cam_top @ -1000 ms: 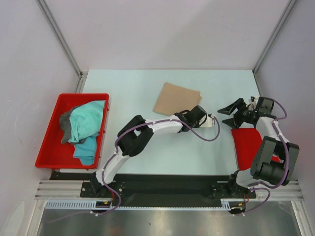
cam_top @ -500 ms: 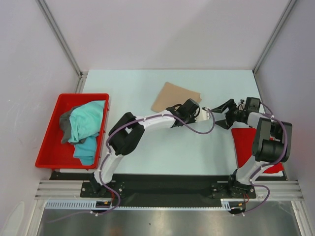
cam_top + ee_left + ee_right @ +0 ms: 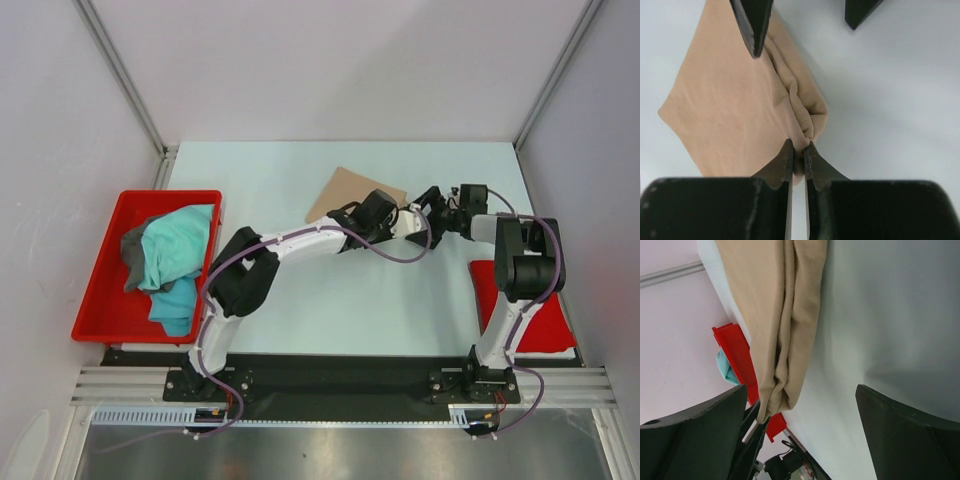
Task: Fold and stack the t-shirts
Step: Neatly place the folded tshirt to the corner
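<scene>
A folded tan t-shirt (image 3: 345, 190) lies on the table behind the arms. My left gripper (image 3: 405, 213) is shut on its bunched near-right corner (image 3: 805, 131), the fingers (image 3: 785, 160) pinching the cloth. My right gripper (image 3: 428, 203) faces it from the right with its jaws wide open and nothing between them. In the left wrist view one right fingertip (image 3: 754, 27) hangs over the shirt's folded edge, the other over bare table. The right wrist view shows the tan t-shirt (image 3: 785, 315) running away between the open fingers (image 3: 695, 440). A teal t-shirt (image 3: 175, 250) and a dark grey one (image 3: 132, 250) lie heaped in the tray.
The red tray (image 3: 100, 300) stands at the table's left edge. A folded red t-shirt lies at the near right, beside the right arm's base. Grey walls close in the back and both sides.
The right gripper has swung left from behind the red t-shirt to the tan shirt's corner and opened wider. The left gripper has moved back and left, still shut.
</scene>
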Controlling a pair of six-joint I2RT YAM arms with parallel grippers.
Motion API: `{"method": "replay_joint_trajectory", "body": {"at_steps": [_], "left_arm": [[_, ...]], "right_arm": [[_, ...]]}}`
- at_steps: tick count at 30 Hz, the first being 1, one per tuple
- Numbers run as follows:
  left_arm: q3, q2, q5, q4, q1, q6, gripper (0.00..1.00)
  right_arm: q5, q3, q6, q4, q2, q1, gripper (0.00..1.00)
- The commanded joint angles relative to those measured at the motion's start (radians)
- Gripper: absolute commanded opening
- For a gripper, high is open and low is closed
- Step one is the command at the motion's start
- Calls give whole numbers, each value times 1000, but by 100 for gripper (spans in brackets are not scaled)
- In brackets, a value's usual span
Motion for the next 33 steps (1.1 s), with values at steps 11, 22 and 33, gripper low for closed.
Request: {"method": "replay_joint_trajectory", "body": {"at_steps": [11,22,33], "left_arm": [[-21,-103,54,-1,9,-31,0],[-52,-149,87,-19,8,-63,0],[-75,-176,112,-74,8,-127,8]], "right_arm": [[146,222,185,74,203,119,77],[263,358,145,-33,309,138,68],[342,349,35,-57,260,145,5]]}}
